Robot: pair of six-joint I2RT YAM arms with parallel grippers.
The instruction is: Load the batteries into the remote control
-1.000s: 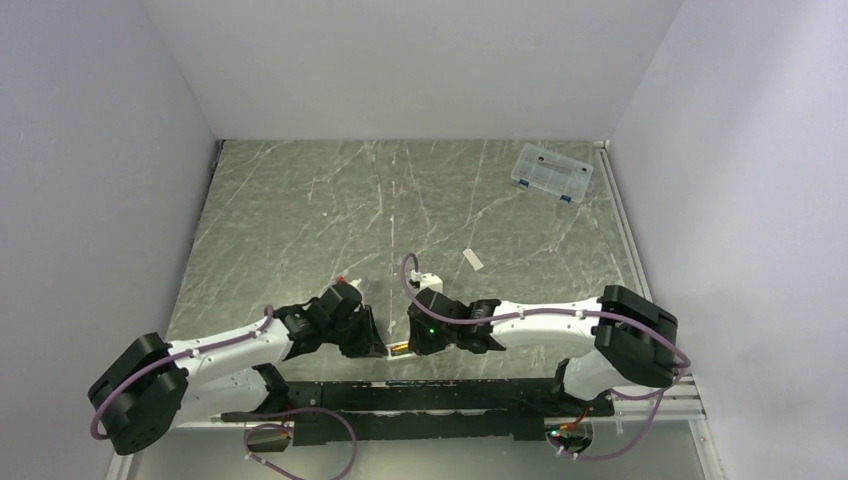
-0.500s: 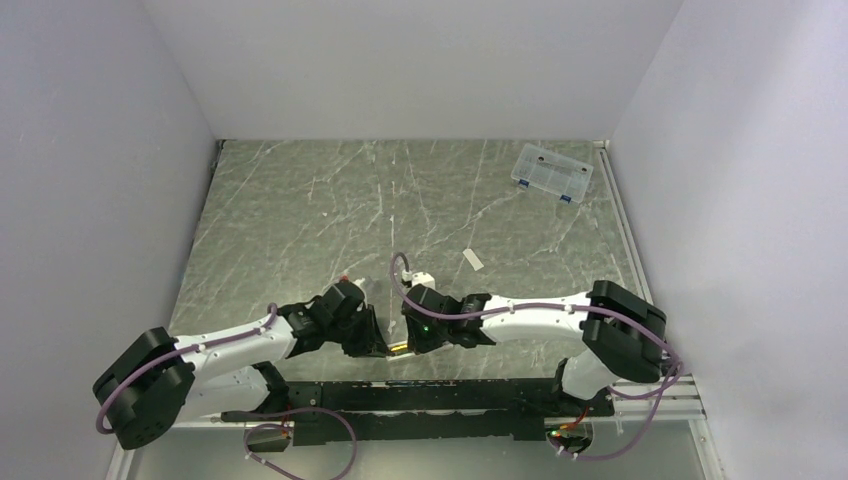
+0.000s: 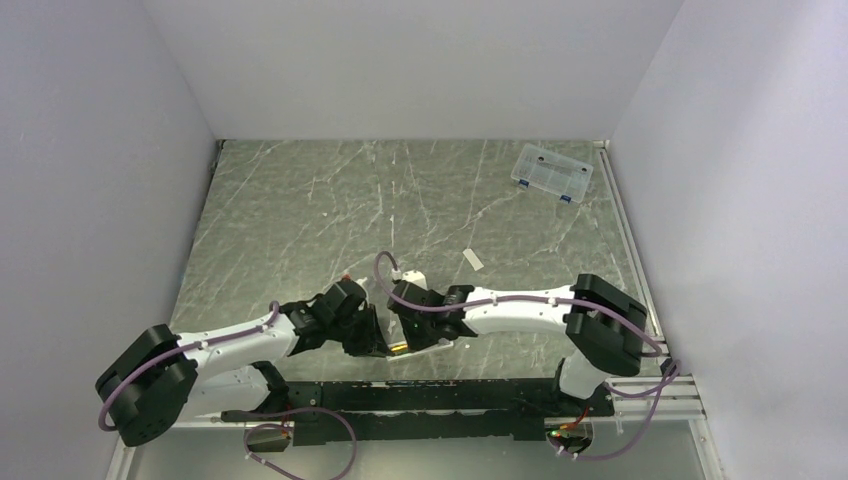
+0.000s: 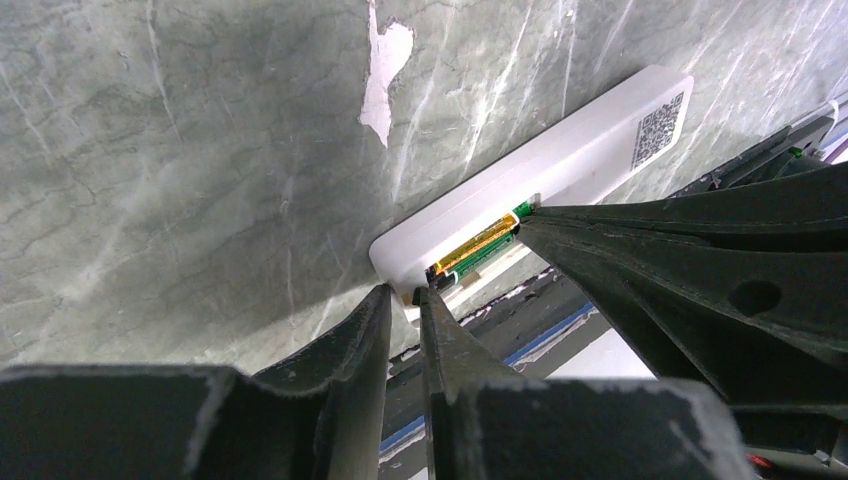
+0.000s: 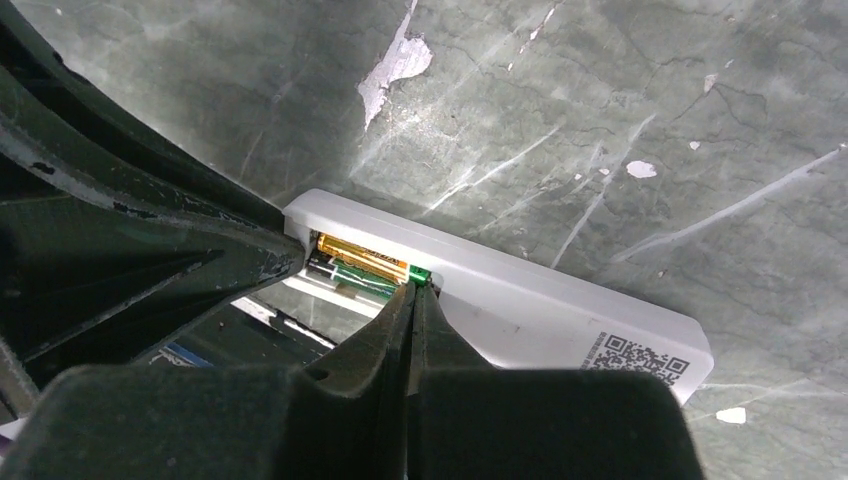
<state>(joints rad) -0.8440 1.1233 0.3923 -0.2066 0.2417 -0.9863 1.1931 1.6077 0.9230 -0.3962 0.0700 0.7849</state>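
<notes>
Looking at the worktop (image 3: pixel 300 220), I see both arms meet at bottom centre over the remote (image 5: pixel 530 290). It lies flat with the recess up, its long axis running upper left to lower right in the right wrist view. The gold battery (image 5: pixel 360 255) and green battery (image 5: pixel 365 278) lie along that axis. The left jaws are pinched together, empty, at the recess's outer end. The right jaws are closed tight, tip at the green one's inner end. Neither arm is nearer.

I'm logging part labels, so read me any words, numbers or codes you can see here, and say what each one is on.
No word or number reads clearly.
On the remote control: a QR code with tiny print beside it, too small to read.
On the batteries: no legible print on the wrappers.
On the clear compartment box: no label visible.
</notes>
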